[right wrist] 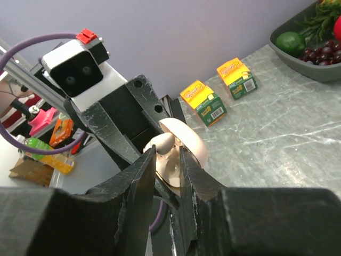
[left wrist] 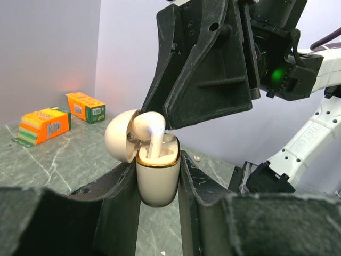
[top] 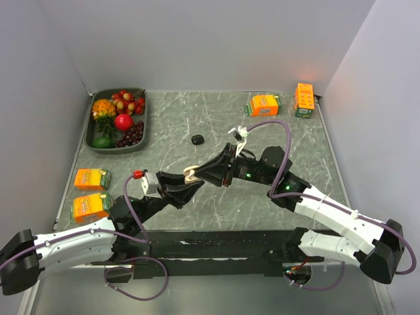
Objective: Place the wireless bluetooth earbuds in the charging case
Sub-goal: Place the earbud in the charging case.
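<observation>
Grey worktop fills the top view. At frame centre, L gripper is clamped on the cream charging case, lid open toward left. R gripper, narrow, pinches a white earbud w/ stem inside the case.

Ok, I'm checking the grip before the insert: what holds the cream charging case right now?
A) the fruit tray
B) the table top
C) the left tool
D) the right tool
C: the charging case stands upright, lid open, clamped in the left tool, with an earbud stem-down in it beneath the right tool.
</observation>
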